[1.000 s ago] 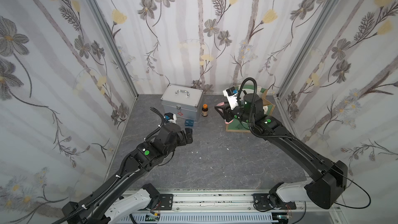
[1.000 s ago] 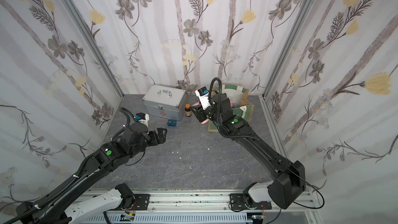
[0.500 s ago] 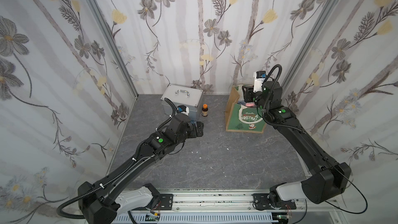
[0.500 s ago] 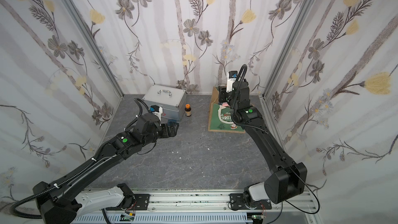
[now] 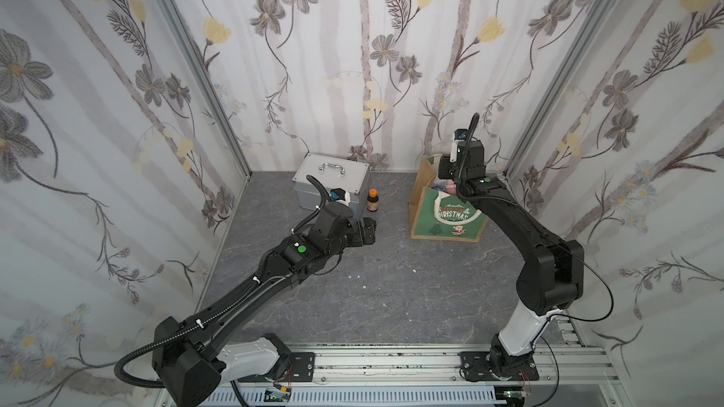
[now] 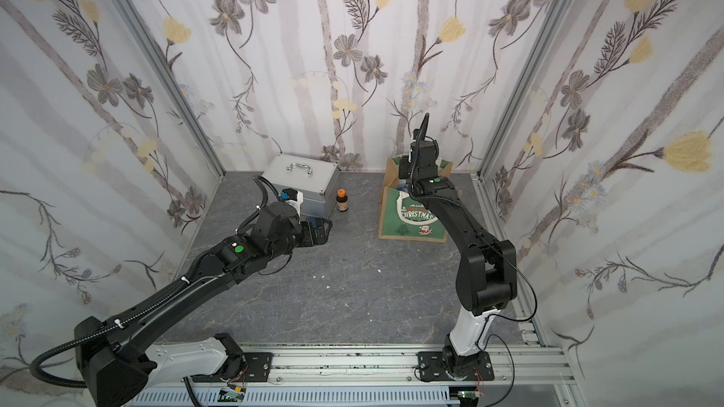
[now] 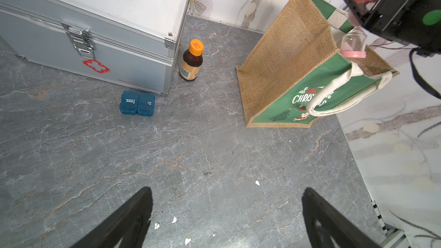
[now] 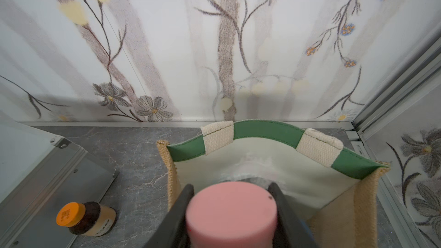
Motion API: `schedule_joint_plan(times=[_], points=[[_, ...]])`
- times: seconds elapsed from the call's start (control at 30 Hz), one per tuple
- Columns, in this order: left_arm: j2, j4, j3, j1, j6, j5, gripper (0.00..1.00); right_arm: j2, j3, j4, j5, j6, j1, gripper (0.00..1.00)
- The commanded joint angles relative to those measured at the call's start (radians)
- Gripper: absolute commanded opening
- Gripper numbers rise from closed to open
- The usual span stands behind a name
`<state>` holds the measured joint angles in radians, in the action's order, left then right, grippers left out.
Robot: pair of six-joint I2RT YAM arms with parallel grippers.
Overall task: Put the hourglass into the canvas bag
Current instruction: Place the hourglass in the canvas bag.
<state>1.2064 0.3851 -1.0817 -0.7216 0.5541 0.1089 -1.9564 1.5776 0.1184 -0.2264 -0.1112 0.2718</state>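
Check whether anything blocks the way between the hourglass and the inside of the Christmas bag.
Nothing visible does. The right hand holds the hourglass just over the bag's open mouth. Something blue already lies in the bag below, and the front handle hangs outside over the green panel.

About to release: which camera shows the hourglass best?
The left wrist view: the hourglass shows side-on, glass bulb and pink cap, hanging from the right pincer over the open canvas bag. The right wrist view shows only its pink end cap; in both top views the right arm nearly hides it.
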Motion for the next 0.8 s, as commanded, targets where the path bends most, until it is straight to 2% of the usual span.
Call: schedule_joint_plan(times=[0.0,0.2,0.33,0.6,0.77], points=[[0.008,-0.047,0.006,0.004,0.011,0.010,1.00,-0.050,0.002,-0.010,0.012,-0.012,-0.009,0.30],[0.022,-0.050,0.006,0.010,0.015,0.009,1.00,-0.116,-0.016,0.001,0.027,-0.024,-0.011,0.35],[0.028,-0.045,0.000,0.014,0.014,0.008,1.00,-0.101,-0.013,-0.003,0.031,-0.032,-0.013,0.54],[0.015,-0.050,0.011,0.022,0.020,0.023,1.00,0.045,-0.035,-0.020,0.073,-0.069,-0.011,0.71],[-0.004,-0.040,0.008,0.033,0.003,0.034,1.00,0.185,-0.108,-0.053,0.105,-0.095,-0.009,0.80]])
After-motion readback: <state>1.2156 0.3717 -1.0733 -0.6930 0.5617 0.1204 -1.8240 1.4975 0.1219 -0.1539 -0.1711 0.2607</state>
